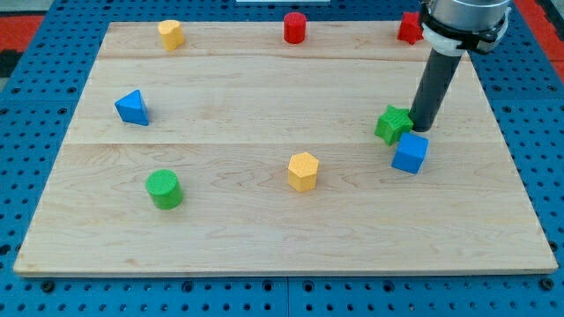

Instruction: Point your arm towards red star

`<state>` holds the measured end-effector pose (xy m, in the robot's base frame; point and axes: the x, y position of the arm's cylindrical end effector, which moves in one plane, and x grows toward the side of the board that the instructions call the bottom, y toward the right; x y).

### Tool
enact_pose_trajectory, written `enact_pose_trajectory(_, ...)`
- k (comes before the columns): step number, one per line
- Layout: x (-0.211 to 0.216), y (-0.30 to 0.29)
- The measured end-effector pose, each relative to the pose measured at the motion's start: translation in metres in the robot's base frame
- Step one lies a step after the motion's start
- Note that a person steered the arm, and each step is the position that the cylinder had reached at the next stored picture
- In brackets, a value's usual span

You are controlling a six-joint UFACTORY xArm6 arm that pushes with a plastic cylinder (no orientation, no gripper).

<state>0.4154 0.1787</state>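
Nearest the view's bottom, a green cylinder (164,189) and a yellow hexagonal block (302,171) are seen on the wooden board (264,238), well apart from the work. Further up on the view's right, a blue cube (411,152) lies just below a green star (393,123), the two nearly touching. My tip (423,129) is set down just to the right of the green star and just above the blue cube; whether either is actually touched cannot be told. No jaws or fingers are carried by the rod, so nothing is held or clamped. A blue triangular block (132,106) sits far off at the view's left.

At the view's top edge, a yellow block (171,34) and a red cylinder (294,27) are found, and the red star (408,27) lies at the top right corner, partly hidden behind the arm's housing.

The approach step is judged to be in hand and not yet finished: the target is still well apart from my tip. A straight travel toward the view's top is called for, away from the green star and blue cube, stopping short of the red star so that it is not shoved off the board.
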Motion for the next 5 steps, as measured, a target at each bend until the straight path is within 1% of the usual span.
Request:
enact_pose_trajectory(1,-0.024,0.02)
enact_pose_trajectory(3,-0.178,0.085)
enact_pose_trajectory(4,-0.223,0.1)
enact_pose_trajectory(5,-0.224,0.092)
